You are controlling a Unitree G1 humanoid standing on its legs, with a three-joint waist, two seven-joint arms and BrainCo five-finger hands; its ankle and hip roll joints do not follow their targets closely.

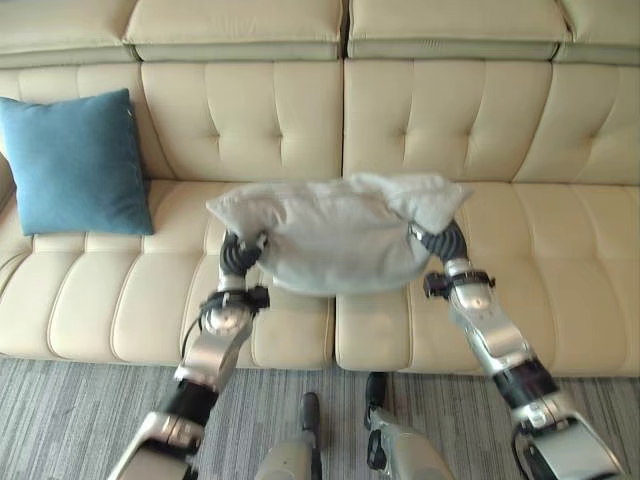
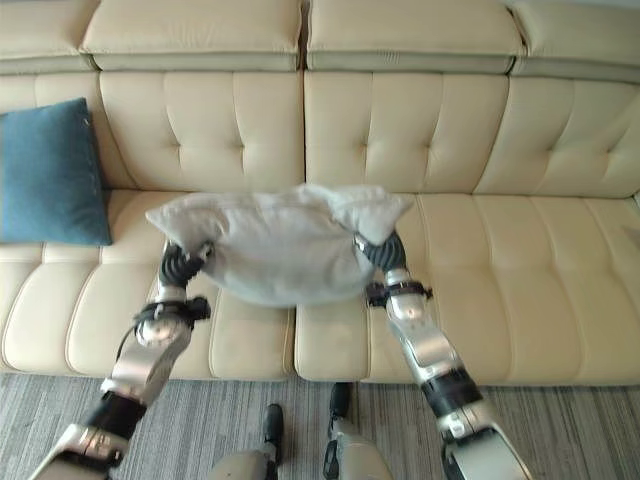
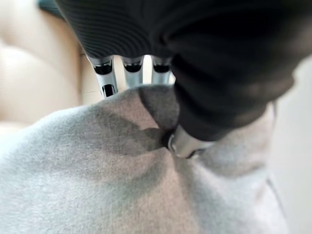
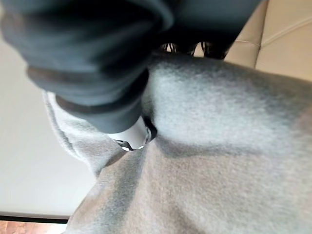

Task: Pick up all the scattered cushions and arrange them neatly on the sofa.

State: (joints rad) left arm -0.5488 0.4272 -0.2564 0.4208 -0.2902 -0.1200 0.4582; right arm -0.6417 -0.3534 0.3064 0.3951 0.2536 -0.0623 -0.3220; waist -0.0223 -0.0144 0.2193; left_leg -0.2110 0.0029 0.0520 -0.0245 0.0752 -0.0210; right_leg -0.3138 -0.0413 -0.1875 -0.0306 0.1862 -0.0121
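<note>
A grey cushion (image 1: 335, 235) hangs flat above the middle of the cream sofa's seat (image 1: 560, 250), carried between both hands. My left hand (image 1: 240, 255) grips its left end; in the left wrist view the thumb (image 3: 187, 142) digs into the fabric (image 3: 97, 185) while the fingers (image 3: 105, 78) reach over the far edge. At the right end my right hand (image 1: 445, 240) pinches it the same way, its thumb (image 4: 131, 136) sunk into the cloth (image 4: 219, 146). A blue cushion (image 1: 75, 165) leans upright against the backrest at the sofa's left end.
The sofa has a tufted backrest (image 1: 430, 120) and wide bare seat pads to the right of the grey cushion. Grey striped carpet (image 1: 60, 420) lies in front of the sofa.
</note>
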